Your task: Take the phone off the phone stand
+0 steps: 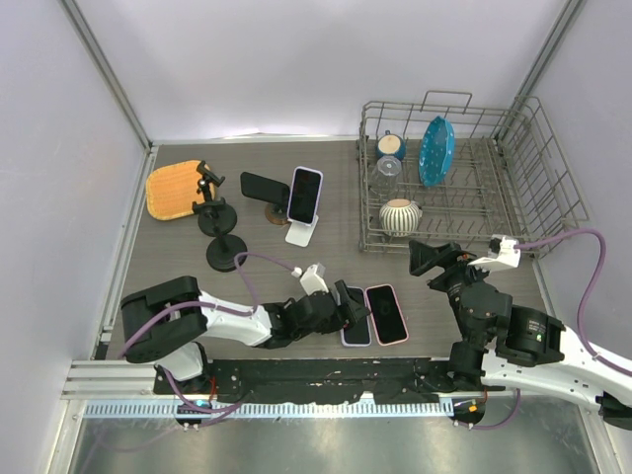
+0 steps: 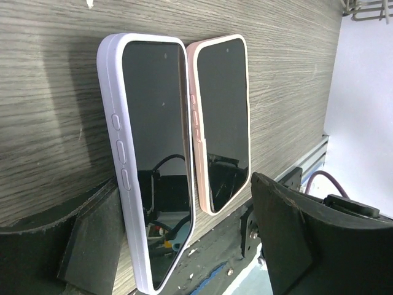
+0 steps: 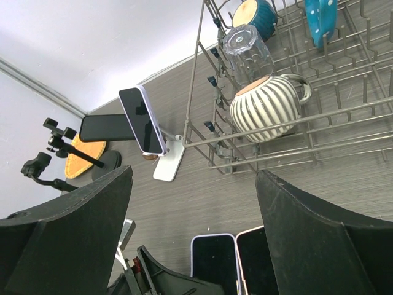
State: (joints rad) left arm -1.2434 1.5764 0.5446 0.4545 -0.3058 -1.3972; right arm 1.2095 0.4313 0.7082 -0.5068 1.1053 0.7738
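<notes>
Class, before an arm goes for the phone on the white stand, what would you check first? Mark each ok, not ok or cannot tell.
1. The upright phone rests on the white stand, unobstructed: ok.
2. The right gripper is open and empty: ok.
3. The left gripper is open: ok.
4. Its fingers are clear of the flat lavender phone: cannot tell.
5. Grasping room between the stand and the dish rack: cannot tell.

Lab: white panels [image 1: 296,59], aluminium rails [image 1: 104,67]
</notes>
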